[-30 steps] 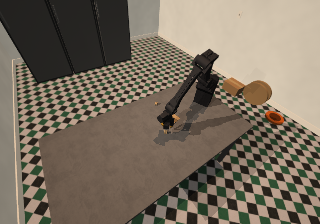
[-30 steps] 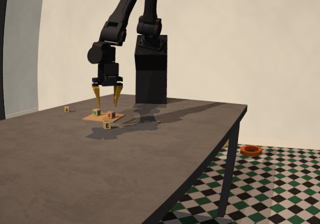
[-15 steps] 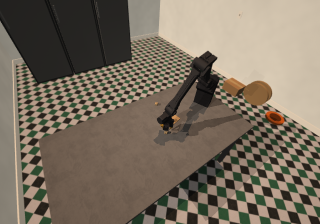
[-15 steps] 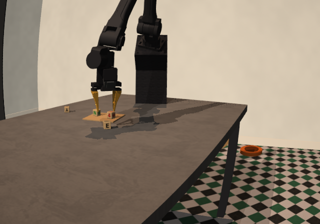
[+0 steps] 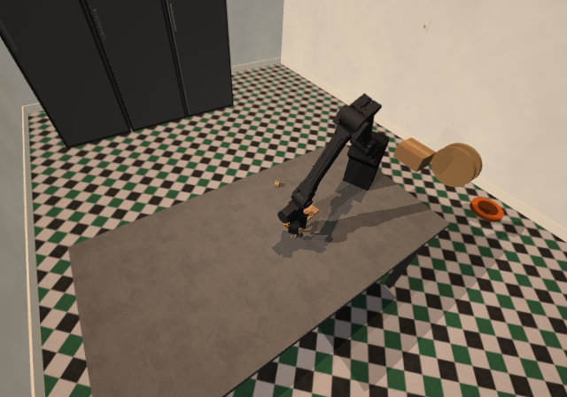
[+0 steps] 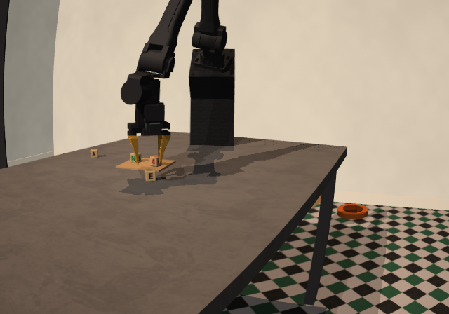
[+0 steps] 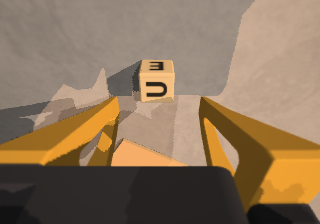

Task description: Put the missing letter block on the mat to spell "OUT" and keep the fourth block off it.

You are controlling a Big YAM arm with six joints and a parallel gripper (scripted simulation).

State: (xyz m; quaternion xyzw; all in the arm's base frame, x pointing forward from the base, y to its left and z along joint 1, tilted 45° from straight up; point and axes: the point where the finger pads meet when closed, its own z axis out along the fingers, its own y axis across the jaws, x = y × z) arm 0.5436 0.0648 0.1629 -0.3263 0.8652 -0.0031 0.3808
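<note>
While two blocks (image 6: 135,157) share the mat (image 6: 125,165), two lie off.

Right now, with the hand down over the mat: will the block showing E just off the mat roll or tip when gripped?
The block is a small cube resting flat on the table, so it probably won't roll. It looks rigid and light, likely easy to nudge. The hand is open and holds nothing.

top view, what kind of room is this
Probably a workshop or utility room rather than a home. A long grey table carries the robot arm, tall black cabinets stand against the back wall, and the floor is green, black and white checkered tile.
</note>
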